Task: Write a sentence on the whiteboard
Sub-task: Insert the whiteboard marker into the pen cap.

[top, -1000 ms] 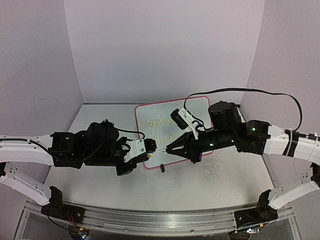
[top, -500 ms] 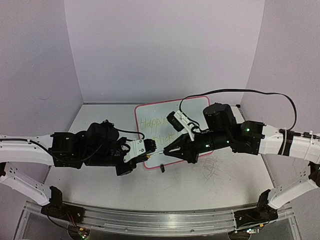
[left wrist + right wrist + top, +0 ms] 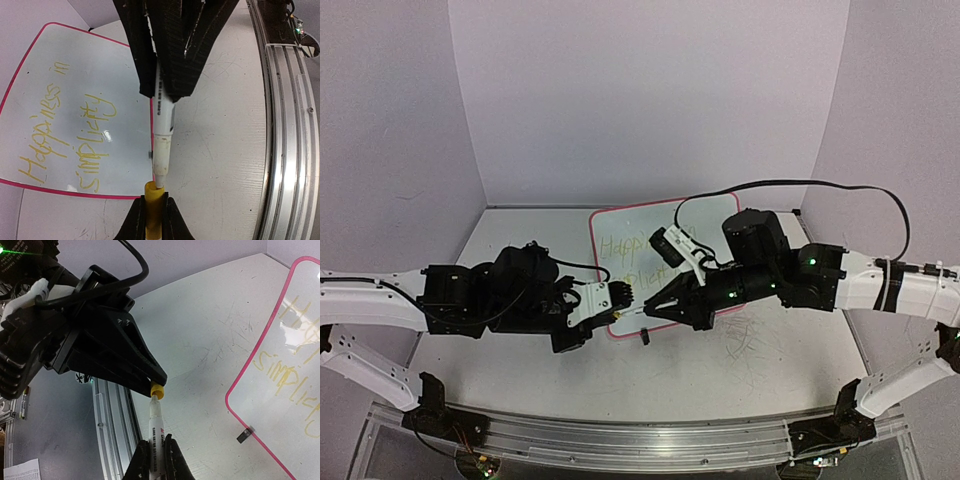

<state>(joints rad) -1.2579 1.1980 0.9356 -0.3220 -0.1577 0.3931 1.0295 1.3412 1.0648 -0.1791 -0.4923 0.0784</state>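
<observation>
Left pincer clamps a yellow plastic cap; right pincer, gripping the white cylindrical marker, should push straight, seemingly aligned.

Marker, cap between jaws near whiteboard

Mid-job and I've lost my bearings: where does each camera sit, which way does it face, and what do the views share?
Top external: above and behind the robot, looking down at the whiteboard; shows the left gripper and right gripper facing tip to tip.
Left wrist: on that wrist, looking along its fingers, shut on the yellow cap, toward the marker; the sentence lies left.
Right wrist: looking along its fingers, shut on the marker, back at the left gripper.
Shared: both wrist views show marker, cap, whiteboard.
</observation>
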